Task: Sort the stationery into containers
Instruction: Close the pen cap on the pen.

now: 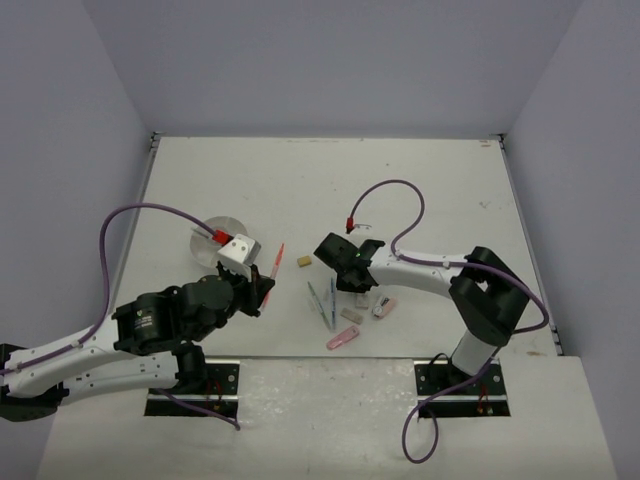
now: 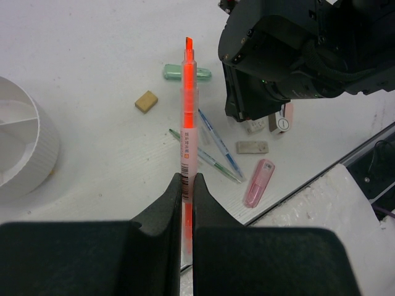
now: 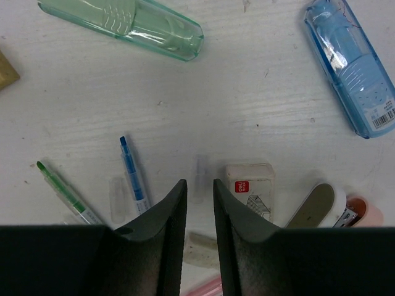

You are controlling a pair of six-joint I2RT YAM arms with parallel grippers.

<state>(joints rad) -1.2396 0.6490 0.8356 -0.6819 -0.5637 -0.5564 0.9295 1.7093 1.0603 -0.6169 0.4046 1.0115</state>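
My left gripper (image 2: 187,182) is shut on a thin orange pen (image 2: 187,117), which sticks out ahead of the fingers above the table. In the top view that pen (image 1: 275,262) points away from the left gripper (image 1: 262,290). The round white container (image 2: 24,148) with its inner dividers lies to the left of the pen. My right gripper (image 3: 199,185) hangs open, its jaws a narrow gap apart, low over the loose stationery. A white eraser (image 3: 250,185) lies just right of the right gripper, a blue pen (image 3: 133,176) and a green pen (image 3: 65,191) just left. Nothing is held between the right gripper's fingers.
Around the right gripper (image 1: 350,285) lie a green marker (image 3: 123,21), a blue marker (image 3: 352,68), a tan eraser (image 1: 305,261), a grey eraser (image 2: 252,147) and a pink marker (image 1: 343,339). The table's near edge runs just in front of the pile.
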